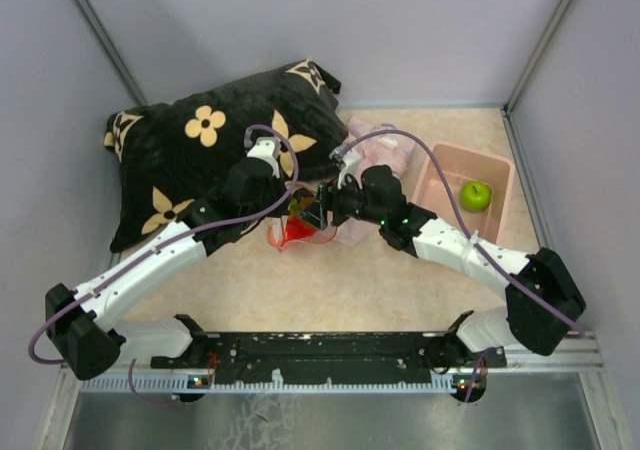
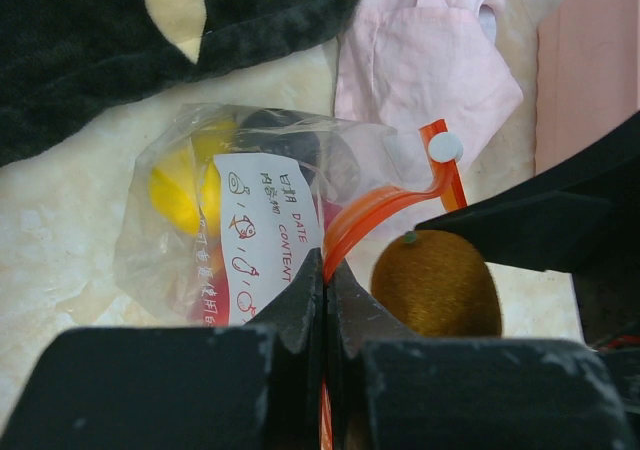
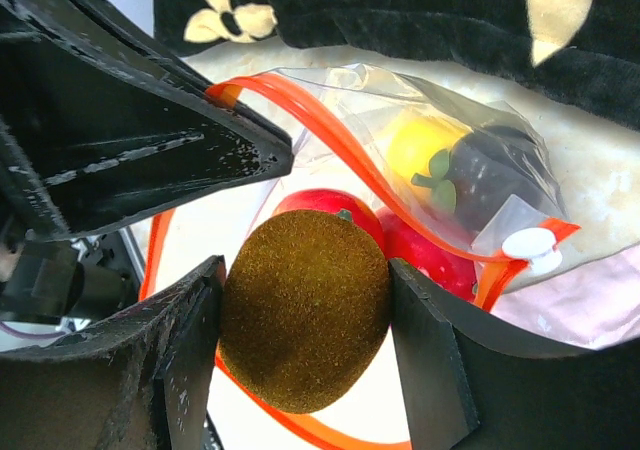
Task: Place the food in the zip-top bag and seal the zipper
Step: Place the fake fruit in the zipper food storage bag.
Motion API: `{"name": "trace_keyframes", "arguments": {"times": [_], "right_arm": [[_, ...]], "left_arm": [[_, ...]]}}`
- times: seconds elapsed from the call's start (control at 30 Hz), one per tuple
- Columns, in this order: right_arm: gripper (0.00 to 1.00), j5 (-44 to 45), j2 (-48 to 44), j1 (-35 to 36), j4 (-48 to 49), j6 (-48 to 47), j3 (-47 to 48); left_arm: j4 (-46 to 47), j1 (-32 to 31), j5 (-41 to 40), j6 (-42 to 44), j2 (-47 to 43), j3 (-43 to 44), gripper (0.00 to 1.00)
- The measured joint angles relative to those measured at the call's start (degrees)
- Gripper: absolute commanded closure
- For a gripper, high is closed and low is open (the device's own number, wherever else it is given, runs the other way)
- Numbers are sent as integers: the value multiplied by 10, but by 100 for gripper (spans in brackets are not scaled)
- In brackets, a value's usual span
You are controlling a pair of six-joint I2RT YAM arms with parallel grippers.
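While right claw (image 3: 305, 315) grips a fuzzy oval kiwi (image 3: 300, 345) at the mouth of a crinkly clear bag (image 3: 345, 105) on the bench (image 1: 350, 280), left claw (image 2: 325, 275) clenched on its orange-red zipper (image 2: 375, 208), glossy fruits (image 2: 180, 185) inside.

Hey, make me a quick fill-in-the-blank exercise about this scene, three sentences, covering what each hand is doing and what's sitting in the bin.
1. The right hand grips a fuzzy fruit coloured ___, at the mouth of the zip-top bag.
2. The left hand is ___ on the zipper.
3. The apple lying in the pink bin is ___.
Missing words: brown; shut; green.
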Motion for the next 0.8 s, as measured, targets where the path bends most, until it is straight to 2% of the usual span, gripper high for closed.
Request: {"name": "trace_keyframes", "arguments": {"times": [0.37,0.57,0.8], "right_arm": [[44,45,82,4,115,25,-25],[38,74,122,13,172,52,-24],[25,94,168,17,203,78,-12]], "left_arm": [[-4,0,11,-9,11,10,100],[-8,0,13,-10,11,16,100],[-9,0,22,-15,15,16,100]]}}
